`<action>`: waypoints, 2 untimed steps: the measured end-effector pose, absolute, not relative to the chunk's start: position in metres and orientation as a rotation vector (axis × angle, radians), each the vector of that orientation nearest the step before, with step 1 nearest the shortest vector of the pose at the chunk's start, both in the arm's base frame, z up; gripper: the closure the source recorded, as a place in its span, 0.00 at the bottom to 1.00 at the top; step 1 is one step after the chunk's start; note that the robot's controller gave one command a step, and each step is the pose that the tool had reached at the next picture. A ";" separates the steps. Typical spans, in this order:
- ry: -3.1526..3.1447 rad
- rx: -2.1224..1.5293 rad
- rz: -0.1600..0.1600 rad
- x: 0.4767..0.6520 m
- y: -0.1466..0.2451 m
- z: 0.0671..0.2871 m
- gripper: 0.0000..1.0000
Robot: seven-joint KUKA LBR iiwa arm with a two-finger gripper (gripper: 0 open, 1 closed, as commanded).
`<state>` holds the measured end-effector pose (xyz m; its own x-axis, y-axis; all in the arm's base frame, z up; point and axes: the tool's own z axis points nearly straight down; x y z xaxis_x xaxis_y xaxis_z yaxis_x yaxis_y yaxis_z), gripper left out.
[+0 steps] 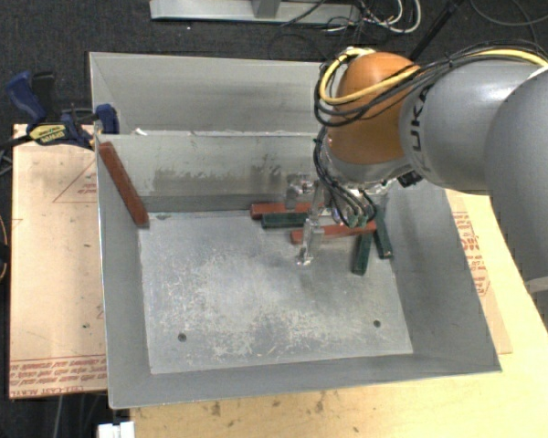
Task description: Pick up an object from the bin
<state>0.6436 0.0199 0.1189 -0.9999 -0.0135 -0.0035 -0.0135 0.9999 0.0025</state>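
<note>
Claw (306, 243) hangs low at about one o'clock in the grey bin (256, 327); whether it is released or clenched cannot be told. A long brown bar (121, 183) leans at ten o'clock. A short red stick (340, 233) lies just beside the claw, at its three o'clock, with dark green sticks (361, 255) next to it.
</note>
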 end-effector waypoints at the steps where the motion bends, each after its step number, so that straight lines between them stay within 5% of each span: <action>1: 3.138 -0.009 0.003 0.640 0.027 0.069 0.00; 2: 3.124 0.204 -0.002 0.655 -0.070 0.073 1.00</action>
